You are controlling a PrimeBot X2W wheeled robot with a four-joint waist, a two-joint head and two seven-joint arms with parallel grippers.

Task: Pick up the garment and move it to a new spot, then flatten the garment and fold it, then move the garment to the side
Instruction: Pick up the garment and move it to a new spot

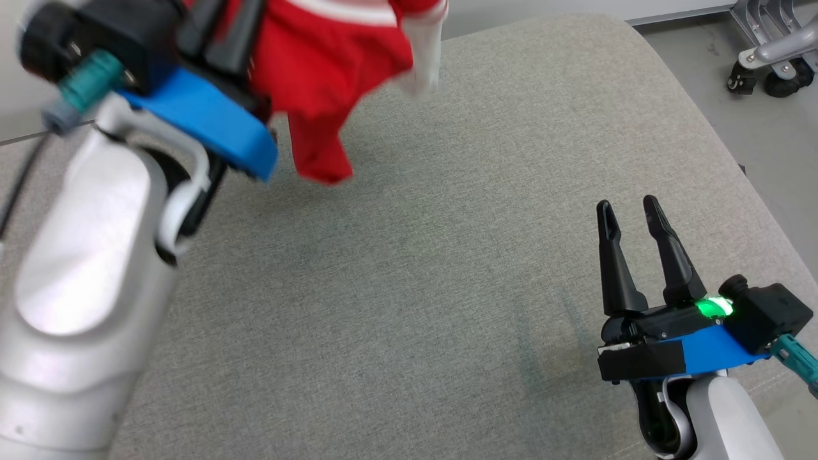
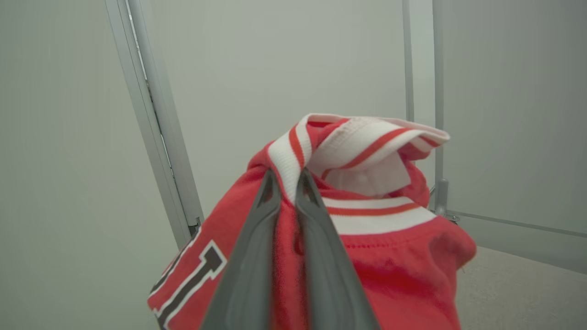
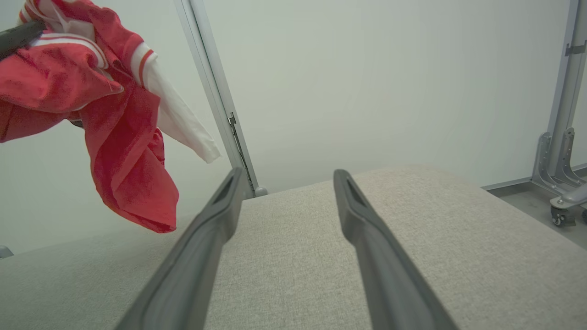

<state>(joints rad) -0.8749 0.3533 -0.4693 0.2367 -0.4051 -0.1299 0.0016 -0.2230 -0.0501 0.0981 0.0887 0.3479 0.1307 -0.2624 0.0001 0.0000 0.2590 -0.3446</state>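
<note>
Nearest me, my right gripper (image 1: 628,203) sits low over the grey woven padded surface (image 1: 415,287), jaws spread wide, nothing between them. Further out on my left, the left gripper (image 2: 288,176) is raised, its jaws pinched narrow on the striped collar of the red fabric jersey with white trim (image 1: 319,70). The jersey hangs bunched above the surface's far-left part. Beyond is a pale wall panel (image 3: 367,82), with a grey metal castor frame (image 1: 773,57) far right.

Left tool (image 1: 223,29) holds garment (image 1: 319,70) above cushion (image 1: 415,268).
</note>
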